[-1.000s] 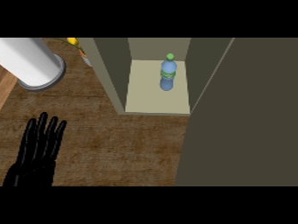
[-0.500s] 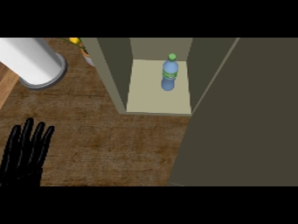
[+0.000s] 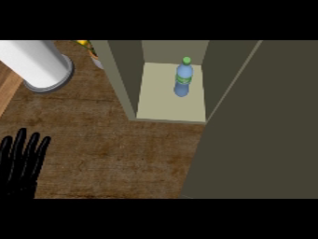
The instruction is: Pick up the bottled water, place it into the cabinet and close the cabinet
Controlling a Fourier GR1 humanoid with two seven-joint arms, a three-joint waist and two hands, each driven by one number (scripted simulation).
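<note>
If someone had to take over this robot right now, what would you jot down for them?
Left robot hand: open, fingers straight, low at the view's left over the wooden counter, holding nothing.
Right robot hand: not in view.
Water bottle: standing upright on the cabinet floor, toward the back.
Cabinet door: open, swung out at the right.
Done: bottle is inside the cabinet.
Left: close the door.

Cabinet door [image 3: 271,130] blocks right; counter [image 3: 120,140] btwn open.
</note>
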